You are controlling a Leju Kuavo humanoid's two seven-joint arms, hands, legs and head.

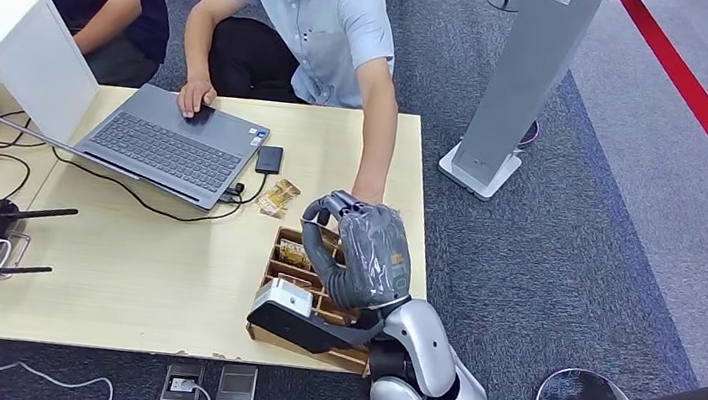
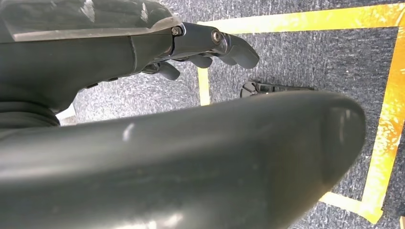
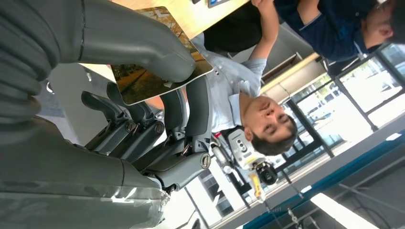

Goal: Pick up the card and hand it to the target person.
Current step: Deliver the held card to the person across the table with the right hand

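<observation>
One card pinched in the right robot hand; left robot hand empty, fingers loosely apart.

My left hand hangs over grey carpet, dark fingers curled slightly and holding nothing. I see yellow tape lines marking the floor.

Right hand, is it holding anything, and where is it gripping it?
Yes. The right hand holds a card, pinched between thumb and fingers near one edge. The left hand holds nothing.
</observation>
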